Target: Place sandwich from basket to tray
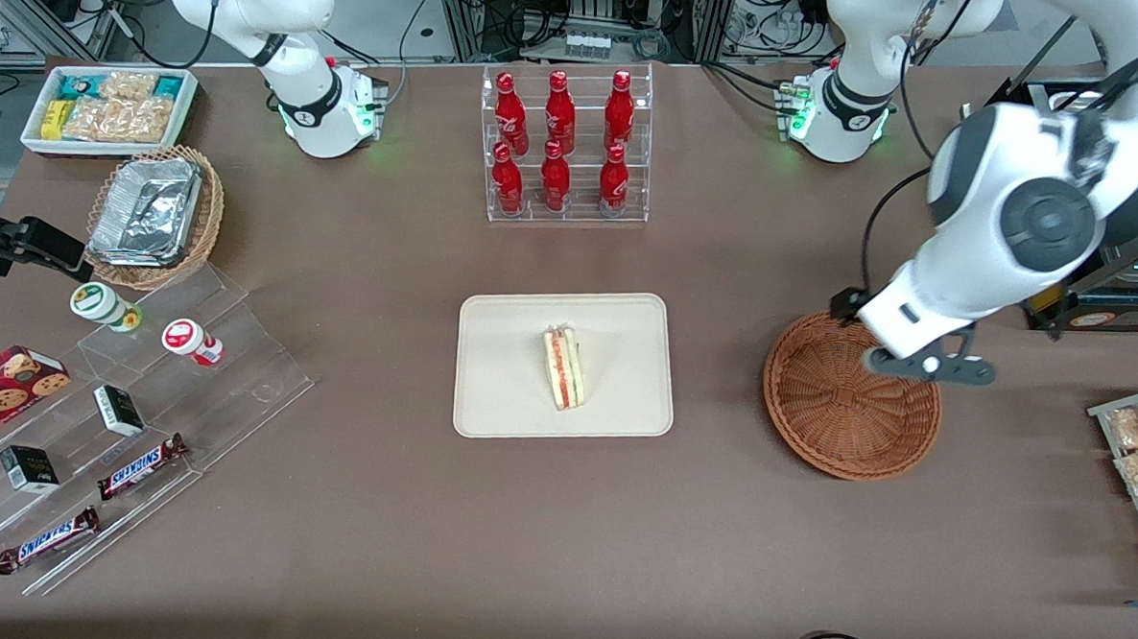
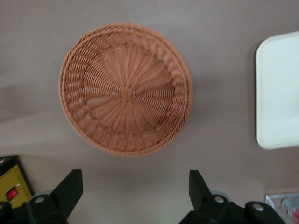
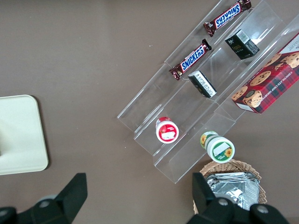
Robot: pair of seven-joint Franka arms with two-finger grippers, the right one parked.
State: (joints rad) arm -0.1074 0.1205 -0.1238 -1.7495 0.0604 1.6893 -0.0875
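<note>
Front view shows the sandwich (image 1: 564,367), a triangular bread wedge with red and green layers, lying on the smooth cream tray (image 1: 489,393). Well apart, toward the working arm's end, the gripper (image 1: 930,366) hangs over the round woven wicker basket (image 1: 834,408), its fingers (image 2: 70,186) spread and holding nothing. Candy bars (image 1: 140,464) on a clear stepped stand read SNICKERS.

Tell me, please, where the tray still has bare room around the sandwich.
The sandwich lies near the middle of the tray, with bare cream surface on every side of it. The basket is empty too, though the open gripper hangs above its rim.
</note>
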